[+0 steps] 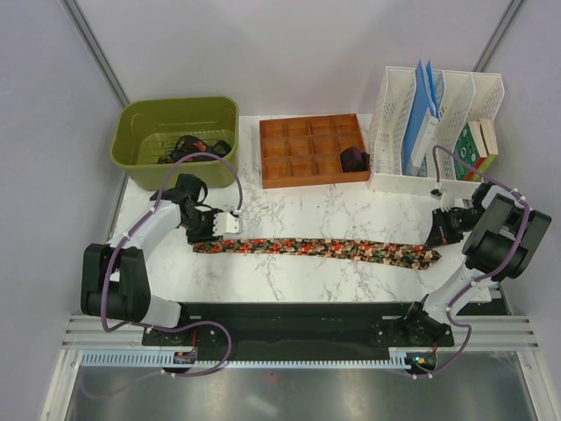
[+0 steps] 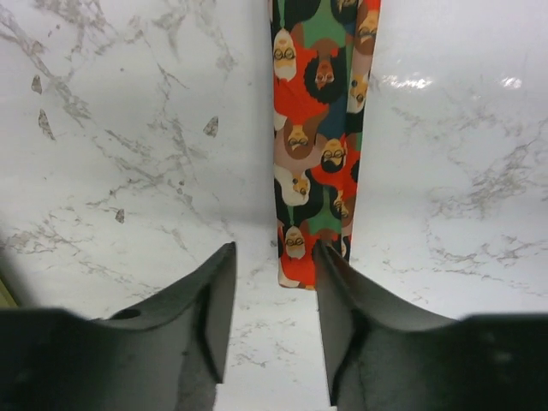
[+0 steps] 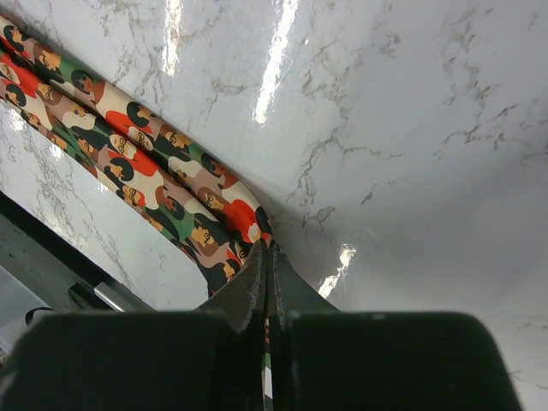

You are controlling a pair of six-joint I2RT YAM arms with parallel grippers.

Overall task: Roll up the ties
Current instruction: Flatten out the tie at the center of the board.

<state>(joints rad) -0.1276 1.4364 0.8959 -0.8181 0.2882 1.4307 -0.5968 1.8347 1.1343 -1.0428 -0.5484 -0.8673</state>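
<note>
Nearest, along the table's front edge: black base plate [image 1: 298,317] carrying both arms. Beyond it, white marble table [image 1: 351,206], set with three containers along the far side. At far left, green bin [image 1: 180,107] holding a dark heap [image 1: 188,147] too small to make out. At far right, white file rack [image 1: 394,132] with blue folders [image 1: 425,105] and a green box [image 1: 473,149]. Between them, wooden tray [image 1: 311,120] of small compartments, with one dark rolled tie [image 1: 353,160] in a right-hand compartment. Stretched flat and straight across the marble between the two arms: patterned tie [image 1: 316,248] [image 2: 317,171] [image 3: 171,188], printed with faces in red, green, orange and black, narrow end to the left, wide end to the right. Right gripper [image 1: 436,244] [image 3: 267,257] pinched tight on the wide end's tip, a sliver of fabric showing between the pressed fingers. Left gripper [image 1: 230,222] [image 2: 274,265] parted and empty, low over the marble at the narrow end; that end just ahead of one fingertip, off-centre from the gap, not clasped.
</note>
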